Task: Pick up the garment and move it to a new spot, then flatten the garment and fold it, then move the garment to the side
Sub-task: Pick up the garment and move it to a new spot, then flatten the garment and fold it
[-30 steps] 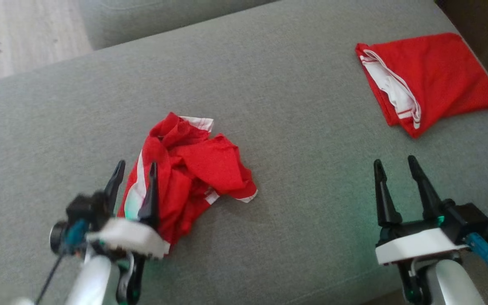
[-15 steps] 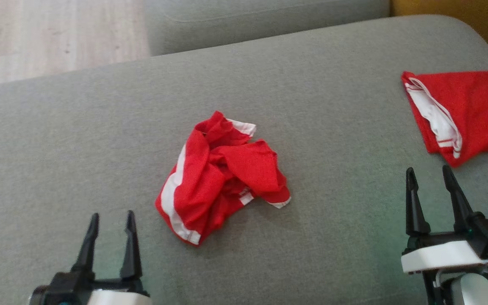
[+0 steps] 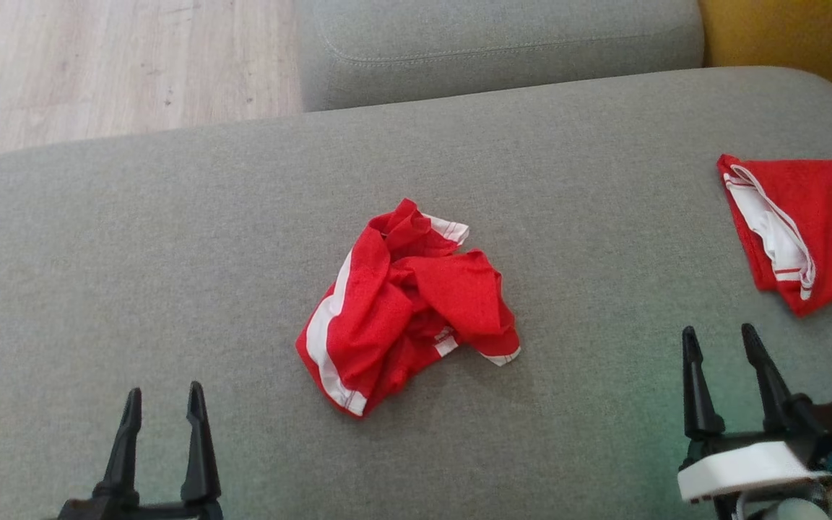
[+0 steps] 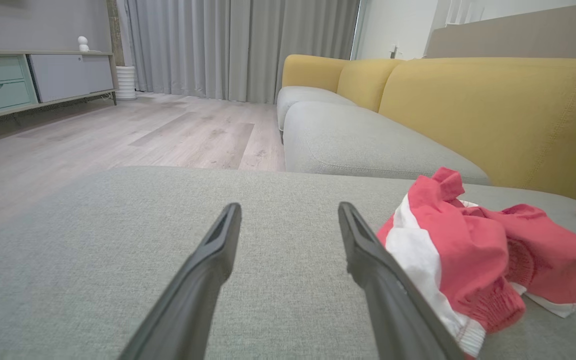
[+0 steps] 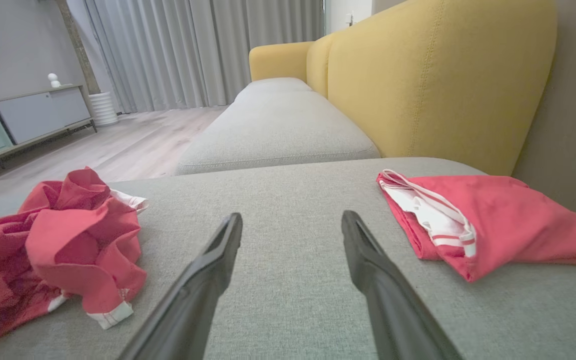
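Note:
A crumpled red garment point(image 3: 401, 310) with white stripes lies in a heap in the middle of the grey seat cushion point(image 3: 170, 217). My left gripper point(image 3: 163, 391) stands open at the lower left, apart from the heap, with nothing between its fingers. In the left wrist view the garment point(image 4: 468, 250) sits just right of the open left gripper point(image 4: 289, 207). Low on the right, my right gripper point(image 3: 718, 332) is open and empty. Seen from the right wrist, the heap point(image 5: 58, 235) lies left of the right gripper point(image 5: 292, 216).
A second red garment point(image 3: 828, 217), folded with white trim showing, lies at the cushion's far right point(image 5: 493, 215). Another grey cushion point(image 3: 495, 43) adjoins at the back, a yellow backrest point(image 5: 433, 75) rises on the right, and wooden floor point(image 3: 98, 65) lies beyond the left edge.
The head camera has shifted, so the whole picture slid. My left gripper, close against the heap a second ago, now stands apart from it at the lower left. The garment lies crumpled as before.

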### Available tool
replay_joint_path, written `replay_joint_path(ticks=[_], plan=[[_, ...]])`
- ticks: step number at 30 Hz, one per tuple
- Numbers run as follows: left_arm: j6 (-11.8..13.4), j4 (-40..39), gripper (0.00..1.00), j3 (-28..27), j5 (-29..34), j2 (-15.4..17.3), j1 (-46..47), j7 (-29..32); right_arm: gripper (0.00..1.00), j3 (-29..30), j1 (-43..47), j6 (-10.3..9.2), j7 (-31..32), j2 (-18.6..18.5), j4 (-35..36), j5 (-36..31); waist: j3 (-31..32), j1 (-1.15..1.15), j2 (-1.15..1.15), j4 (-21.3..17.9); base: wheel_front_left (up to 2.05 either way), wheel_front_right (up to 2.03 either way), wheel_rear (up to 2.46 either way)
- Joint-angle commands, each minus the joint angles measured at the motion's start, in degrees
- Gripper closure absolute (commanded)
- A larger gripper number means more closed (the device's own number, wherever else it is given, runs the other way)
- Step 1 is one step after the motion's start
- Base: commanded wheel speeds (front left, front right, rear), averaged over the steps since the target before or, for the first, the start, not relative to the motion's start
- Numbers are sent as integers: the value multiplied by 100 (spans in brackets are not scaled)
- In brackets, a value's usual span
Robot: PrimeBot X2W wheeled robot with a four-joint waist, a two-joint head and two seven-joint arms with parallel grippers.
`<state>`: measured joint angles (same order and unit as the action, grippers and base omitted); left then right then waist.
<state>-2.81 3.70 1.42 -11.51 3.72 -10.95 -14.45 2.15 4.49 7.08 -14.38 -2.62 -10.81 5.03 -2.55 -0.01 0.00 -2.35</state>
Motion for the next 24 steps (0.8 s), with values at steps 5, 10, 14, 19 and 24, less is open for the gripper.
replay_joint_path(ticks=[5, 10, 14, 19, 24], plan=[[-82, -221, 0, -260, 98, -66, 69, -54, 0, -200, -116, 41, -62, -26, 124, 48, -2, 1, 0, 50, 0, 0, 0], [-134, -227, 0, -325, 105, -80, 80, -54, 0, -249, -134, 41, -62, -26, 108, 71, -7, 1, 0, 82, 0, 0, 0], [-136, -224, 0, -335, 63, -82, 88, -54, 0, -282, -150, 41, -62, -26, 98, 84, -24, 1, 0, 77, 0, 0, 0], [-116, -245, 0, -329, 42, -83, 99, -54, 0, -316, -179, 41, -62, -26, 102, 98, -73, 1, 0, 61, 0, 0, 0], [-117, -231, 0, -328, 31, -83, 127, -54, 0, -328, -206, 41, -62, -26, 126, 114, -94, 1, 0, 46, 0, 0, 0]])
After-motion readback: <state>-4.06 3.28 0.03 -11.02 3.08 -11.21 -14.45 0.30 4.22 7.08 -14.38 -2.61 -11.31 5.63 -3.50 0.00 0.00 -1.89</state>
